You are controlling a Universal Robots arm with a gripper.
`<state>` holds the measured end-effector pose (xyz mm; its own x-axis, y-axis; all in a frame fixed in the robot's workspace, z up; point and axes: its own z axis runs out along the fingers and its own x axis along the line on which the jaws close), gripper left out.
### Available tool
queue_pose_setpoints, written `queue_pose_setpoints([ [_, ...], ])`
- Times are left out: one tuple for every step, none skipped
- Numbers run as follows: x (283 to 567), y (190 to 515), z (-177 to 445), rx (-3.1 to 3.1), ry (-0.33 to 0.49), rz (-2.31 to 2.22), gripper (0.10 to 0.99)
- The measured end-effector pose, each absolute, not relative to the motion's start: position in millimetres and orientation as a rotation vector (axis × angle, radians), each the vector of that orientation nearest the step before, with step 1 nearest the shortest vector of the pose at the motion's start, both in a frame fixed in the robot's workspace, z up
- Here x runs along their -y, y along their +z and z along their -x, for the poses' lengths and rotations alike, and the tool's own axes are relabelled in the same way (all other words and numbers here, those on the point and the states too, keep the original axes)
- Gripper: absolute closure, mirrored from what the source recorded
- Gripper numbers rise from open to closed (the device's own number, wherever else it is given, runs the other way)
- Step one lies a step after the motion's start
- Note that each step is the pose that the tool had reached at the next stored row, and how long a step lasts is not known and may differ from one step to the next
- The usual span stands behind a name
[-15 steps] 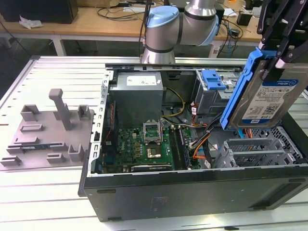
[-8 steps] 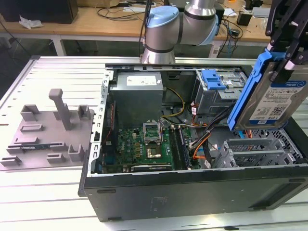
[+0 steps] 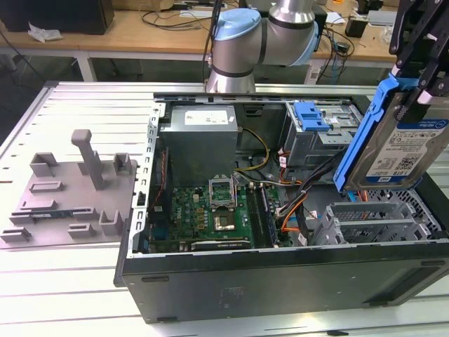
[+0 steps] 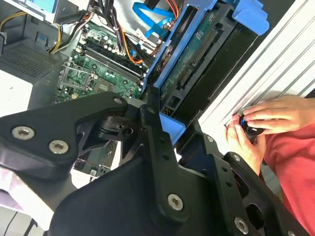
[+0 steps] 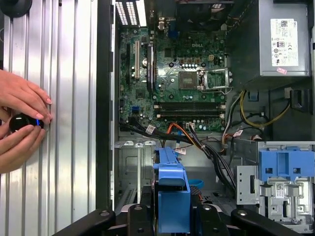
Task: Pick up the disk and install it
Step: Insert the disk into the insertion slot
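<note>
A black metal claw (image 3: 415,83) gripped the disk (image 3: 401,144) at the exterior view's right. The disk was a flat, rectangular silver hard drive with a white-and-blue label, framed by a blue plastic caddy. The claw was closed on the caddy's upper end, its fingers pressed against two opposite sides. The disk hung tilted beneath it, label facing the camera, above the exterior view's right end of an open black metal computer case (image 3: 280,281). Grey metal drive bays (image 3: 372,221) lay inside the case below the disk's lower edge.

In the first wrist view the disk (image 5: 173,196) appeared edge-on, its blue caddy squeezed between the claw's black fingers (image 5: 141,219). In the second wrist view the disk (image 4: 197,64) showed its circuit-board underside, reaching away from the claw (image 4: 165,125) over the case interior.

Inside the case were a green motherboard (image 3: 210,210), a grey box-shaped power supply (image 3: 200,137) and a silver drive cage topped by a blue plastic latch piece (image 3: 312,116). The cage stood beyond the held disk, apart from it.

The case rested on a ribbed aluminium surface (image 3: 63,295). A grey moulded fixture (image 3: 70,189) sat on that surface at the exterior view's left, and the silver and pale-blue robot arm (image 3: 242,42) rose behind the case.

A person's hands (image 5: 19,101) lay on the surface beside the case — holding a small black round object (image 5: 22,123).
</note>
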<state>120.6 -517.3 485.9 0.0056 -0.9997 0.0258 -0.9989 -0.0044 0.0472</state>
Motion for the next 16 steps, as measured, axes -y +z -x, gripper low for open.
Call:
queue_pose_setpoints([
  [517.5, 485.8, -120.5, 2.18, -0.023, -2.19, 0.718],
  [517.7, 485.7, -120.6, 2.18, -0.023, -2.19, 0.718],
  [517.7, 485.7, -120.5, 2.179, -0.023, -2.19, 0.718],
  [517.8, 485.5, -120.6, 2.179, -0.023, -2.19, 0.718],
  [518.3, 485.0, -120.6, 2.179, -0.023, -2.19, 0.718],
  [518.8, 484.6, -120.6, 2.18, -0.023, -2.19, 0.718],
  [519.6, 484.3, -120.5, 2.18, -0.023, -2.19, 0.718],
  [520.5, 483.8, -120.6, 2.18, -0.023, -2.19, 0.718],
  [520.8, 483.4, -120.6, 2.18, -0.023, -2.19, 0.718],
  [521.1, 483.2, -120.6, 2.18, -0.023, -2.19, 0.718],
  [521.5, 482.8, -120.6, 2.18, -0.023, -2.19, 0.718],
  [522.3, 482.4, -120.6, 2.18, -0.023, -2.19, 0.718],
  [523.4, 482.0, -120.6, 2.18, -0.023, -2.19, 0.718],
  [524.8, 481.4, -120.7, 2.18, -0.023, -2.19, 0.718],
  [525.5, 481.0, -120.7, 2.18, -0.023, -2.19, 0.718],
  [526.1, 480.6, -120.8, 2.18, -0.023, -2.19, 0.718],
])
